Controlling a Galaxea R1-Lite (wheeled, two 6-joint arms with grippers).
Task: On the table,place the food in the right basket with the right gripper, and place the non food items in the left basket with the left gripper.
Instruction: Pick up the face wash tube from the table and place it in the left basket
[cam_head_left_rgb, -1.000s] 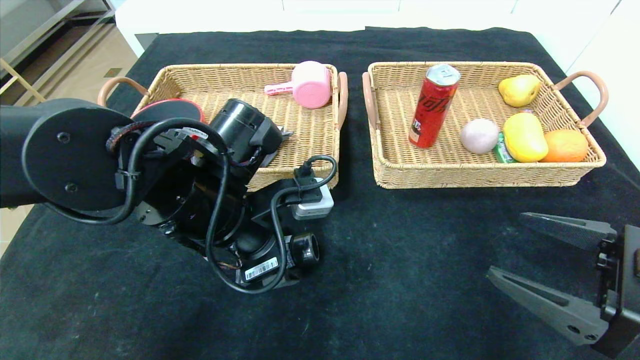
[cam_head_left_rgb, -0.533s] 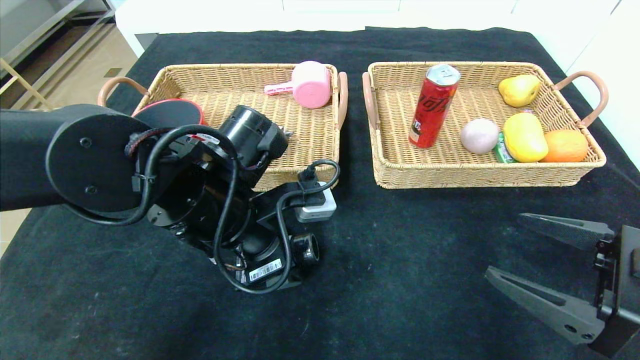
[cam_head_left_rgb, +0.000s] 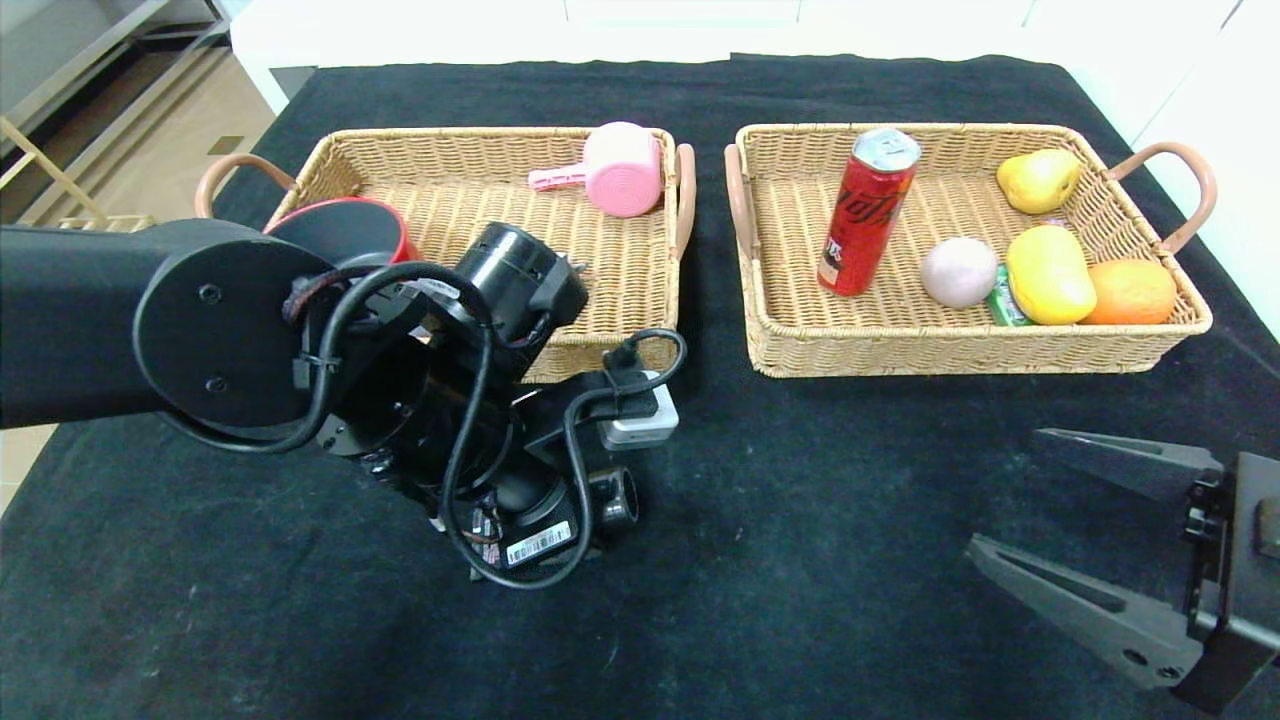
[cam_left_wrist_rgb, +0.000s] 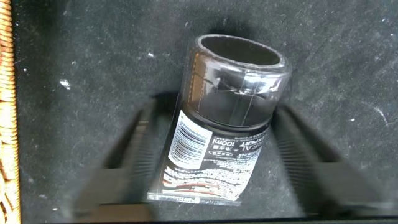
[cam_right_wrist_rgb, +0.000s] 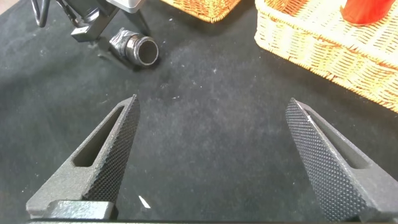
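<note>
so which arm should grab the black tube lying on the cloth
Left. The left gripper already straddles the black tube, one of its jaws on each side. The right gripper hangs open over bare table, off to the side.

The head view looks forward and steeply down from above the table (cam_head_left_rgb: 800, 560), taking in the whole black cloth, both baskets across the upper half of the frame, and an arm in each lower corner.

The left wrist view points almost straight down, very close to the black tube (cam_left_wrist_rgb: 217, 134), which fills the frame's centre; wicker edges the far left.

The right wrist view looks low and forward across the cloth between its own two fingers (cam_right_wrist_rgb: 106, 155). It shares the tube (cam_right_wrist_rgb: 138, 51), at upper left, with the other two views (cam_head_left_rgb: 612, 497).
</note>
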